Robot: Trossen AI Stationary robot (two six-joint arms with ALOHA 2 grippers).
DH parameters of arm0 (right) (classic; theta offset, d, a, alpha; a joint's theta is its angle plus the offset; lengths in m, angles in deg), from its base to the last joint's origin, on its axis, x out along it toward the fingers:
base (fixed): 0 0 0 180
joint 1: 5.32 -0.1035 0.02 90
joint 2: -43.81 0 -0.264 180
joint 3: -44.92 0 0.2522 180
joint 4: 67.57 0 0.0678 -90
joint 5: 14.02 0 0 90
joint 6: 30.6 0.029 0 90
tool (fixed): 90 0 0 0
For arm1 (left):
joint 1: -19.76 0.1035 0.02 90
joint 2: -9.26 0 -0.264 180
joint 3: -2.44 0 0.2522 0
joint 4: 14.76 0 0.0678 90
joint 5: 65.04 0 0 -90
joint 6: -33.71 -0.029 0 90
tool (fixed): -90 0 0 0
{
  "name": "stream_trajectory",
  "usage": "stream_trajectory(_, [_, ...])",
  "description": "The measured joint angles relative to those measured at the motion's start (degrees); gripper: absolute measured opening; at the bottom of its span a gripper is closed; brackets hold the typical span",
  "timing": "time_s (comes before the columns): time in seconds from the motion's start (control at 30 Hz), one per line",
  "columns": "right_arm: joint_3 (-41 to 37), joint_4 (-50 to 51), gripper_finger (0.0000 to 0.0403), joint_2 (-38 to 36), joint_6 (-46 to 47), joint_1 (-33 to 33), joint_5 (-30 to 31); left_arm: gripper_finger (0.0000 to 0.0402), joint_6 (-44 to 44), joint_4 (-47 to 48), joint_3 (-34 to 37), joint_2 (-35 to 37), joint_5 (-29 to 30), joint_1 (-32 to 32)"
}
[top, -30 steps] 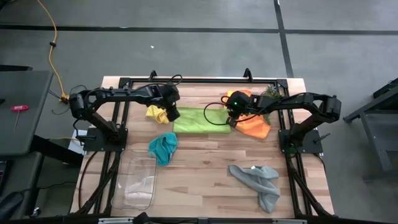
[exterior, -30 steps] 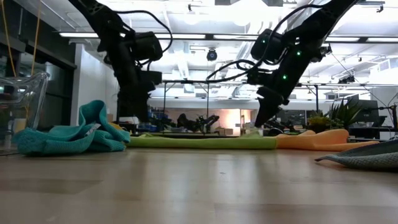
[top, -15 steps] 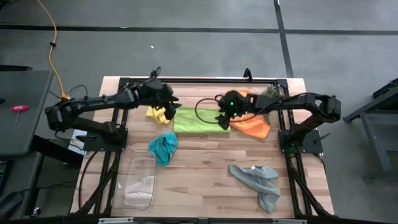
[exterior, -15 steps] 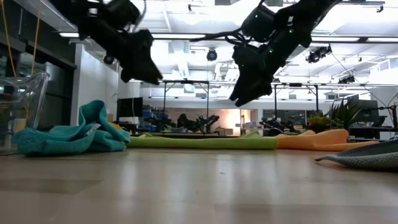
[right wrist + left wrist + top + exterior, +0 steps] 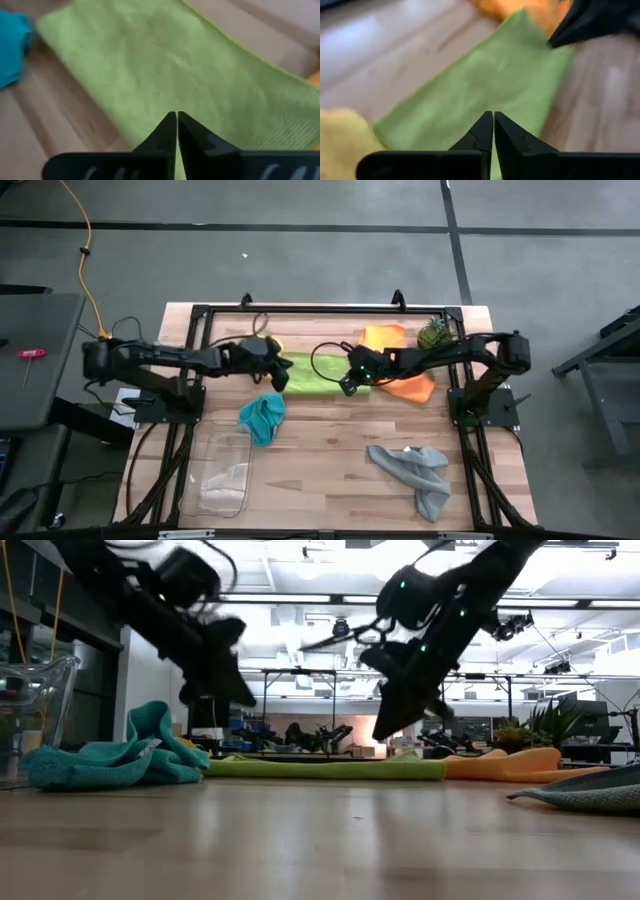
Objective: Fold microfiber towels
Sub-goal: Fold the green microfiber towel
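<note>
High view: lime green towel [image 5: 312, 372] is a folded strip at the table's [image 5: 330, 470] far middle, long axis left-right, between left gripper [image 5: 277, 376] and right gripper [image 5: 347, 383].
Low view: strip lies flat; teal towel [image 5: 110, 755] bunched; grey towel [image 5: 585, 792] at the edge; lit room behind.
Left wrist view: fingers [image 5: 482, 135] pressed together, empty, above the strip.
Right wrist view: fingers [image 5: 167, 131] likewise closed, empty.

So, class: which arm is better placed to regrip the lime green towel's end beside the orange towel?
Right: its shut gripper hangs over that end of the lime green towel; the left gripper is opposite.
</note>
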Motion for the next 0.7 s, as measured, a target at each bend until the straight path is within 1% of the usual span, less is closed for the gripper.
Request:
stream_trajectory(0.17, [0.0, -1.6, 0.0001, 1.8, 3.9, 0.6, 0.1, 0.0001, 4.5, -3.9, 0.0, -8.3, -0.3, -0.3])
stream_trajectory(0.33, [0.0, 0.3, 0.0001, 2.0, 4.5, 0.2, -0.2, 0.0000, 5.1, -4.2, 0.0, -12.7, -1.7, -1.1])
stream_trajectory(0.6, [0.0, 3.6, 0.0000, 2.4, 7.6, -3.5, 1.3, 0.0000, 4.9, -0.4, 0.0, -13.5, -1.8, -3.4])
stream_trajectory(0.7, [0.0, 3.4, 0.0000, 3.2, 9.2, -5.1, 1.4, 0.0000, 4.9, 1.0, 0.0, -13.5, -1.7, -4.5])
